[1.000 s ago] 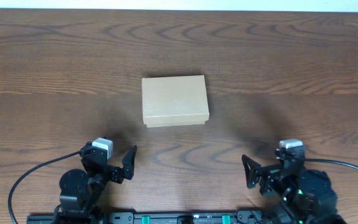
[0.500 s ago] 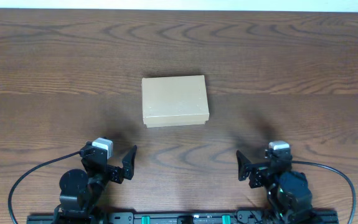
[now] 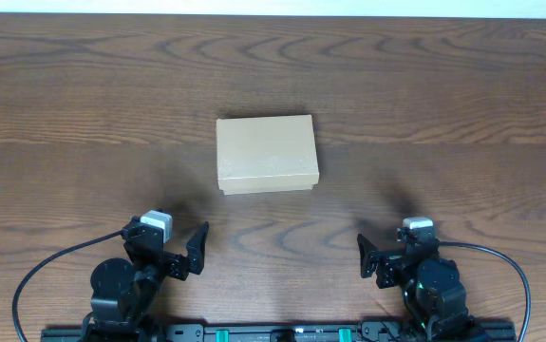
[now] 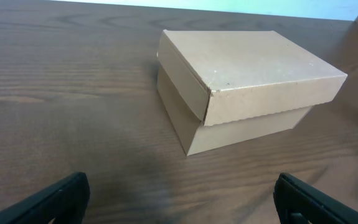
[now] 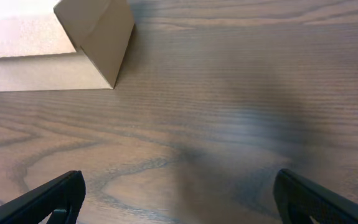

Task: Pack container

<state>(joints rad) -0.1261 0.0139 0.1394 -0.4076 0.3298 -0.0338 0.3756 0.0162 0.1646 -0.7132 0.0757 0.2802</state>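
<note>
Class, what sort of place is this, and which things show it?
Probably a robotics lab bench: a wooden table, one closed cardboard box on it, and two robot arms at its near edge, left hand and right hand both open.

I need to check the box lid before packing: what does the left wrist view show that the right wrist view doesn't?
Left wrist only: the whole container, lid closed, top and two sides visible. Right wrist only: the table to the container's right; just one container corner shows, cut off upper left. Both: wood-grain table, and each view's own gripper, the left gripper and the right gripper, open and apart from the container.
</note>
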